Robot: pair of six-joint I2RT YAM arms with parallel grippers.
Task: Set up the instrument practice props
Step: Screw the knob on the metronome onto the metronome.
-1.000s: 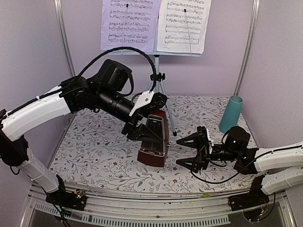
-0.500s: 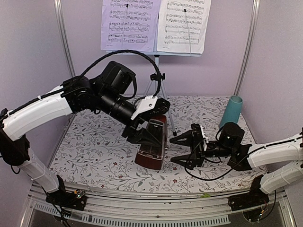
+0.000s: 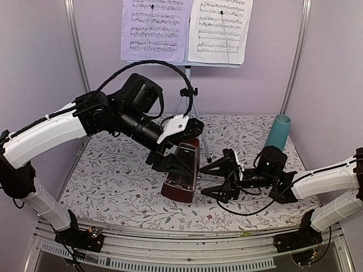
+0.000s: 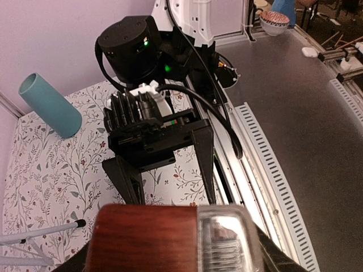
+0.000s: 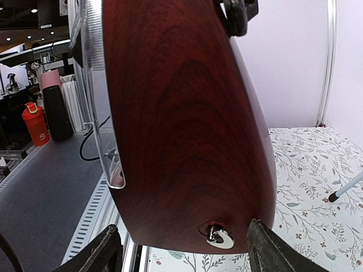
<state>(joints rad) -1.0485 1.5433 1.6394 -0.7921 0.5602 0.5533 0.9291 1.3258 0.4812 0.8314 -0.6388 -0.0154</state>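
The dark-red-brown metronome (image 3: 181, 173) hangs tilted well above the floral mat, with my left gripper (image 3: 177, 148) shut on its upper part. In the left wrist view it fills the bottom edge as the metronome (image 4: 153, 238). My right gripper (image 3: 205, 182) is open, its two fingers reaching toward the lower end of the metronome (image 5: 181, 113); the silver winding key (image 5: 219, 237) sits between the fingertips (image 5: 271, 249). At the back stands the music stand (image 3: 189, 85), carrying two sheet-music pages (image 3: 154, 28), (image 3: 221, 28).
A teal cup (image 3: 277, 136) stands at the back right of the mat, also seen as the teal cup (image 4: 50, 105). The stand's tripod legs (image 3: 199, 127) spread just behind the metronome. Metal frame posts (image 3: 76, 51) rise at both back corners.
My right gripper has slid left until its fingers flank the metronome's winding key, narrowing a little. The left arm has shifted the metronome slightly left and down.
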